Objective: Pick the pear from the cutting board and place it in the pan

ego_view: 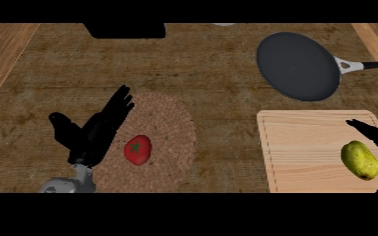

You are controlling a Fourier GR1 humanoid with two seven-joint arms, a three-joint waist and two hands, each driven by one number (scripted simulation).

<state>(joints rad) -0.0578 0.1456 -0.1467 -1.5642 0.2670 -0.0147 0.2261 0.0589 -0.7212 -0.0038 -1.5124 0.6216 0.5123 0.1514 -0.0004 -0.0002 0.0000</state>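
Two hands show on my feed, and neither holds anything. My left hand (94,130) sits at the lower left with its fingers straight and pointing up and to the right, thumb spread out to the left, resting over the left edge of a round woven mat (166,130). A red tomato (137,149) lies on that mat, just beside the palm, and I can't say whether it touches the hand. Of my right hand (365,129) I see only dark fingertips coming in from the right edge, over the cutting board (303,150); whether those fingers are straight or curled I cannot tell from this view.

The pear (359,159) lies on the cutting board near its right side, yellow-green, tilted with its narrower end up and to the left. The fingertips are just above it in the view, apart from it.

The pan (297,66) stands on the tabletop (199,70) beyond the board, dark and round, its handle (356,65) running off to the right edge. A black object (124,30) sits at the far edge, top left of centre.
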